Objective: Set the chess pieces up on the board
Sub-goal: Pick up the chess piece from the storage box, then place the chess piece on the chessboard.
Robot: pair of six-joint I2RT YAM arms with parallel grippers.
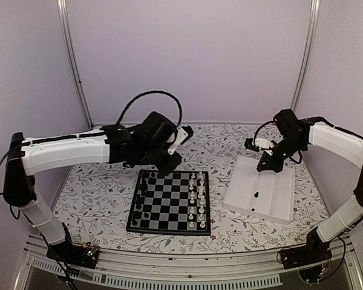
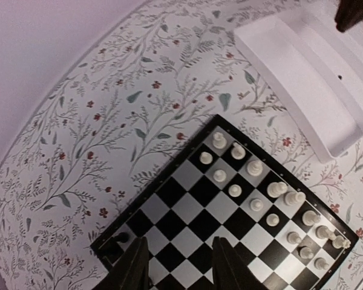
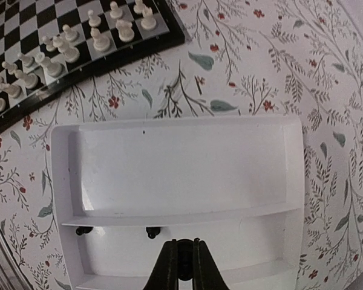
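Your right gripper (image 3: 180, 266) is closed above the white tray (image 3: 187, 175), whether on anything I cannot tell, with two black chess pieces (image 3: 151, 231) lying just ahead against a ridge, well off the board (image 1: 169, 202); they look tiny, light and slick, so pinch each at mid-body.

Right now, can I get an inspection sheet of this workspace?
Surface: floral-patterned table cover.
Job's things: board lies flat; black pieces on its left side, white pieces on its right; two tray pieces, black, in the white tray.
Clutter: nothing seen.
Grippers: left gripper open, empty, over the board; right gripper shut above the tray.
Cables: black cable loops above the left arm.
Surroundings: pale walls, metal poles.
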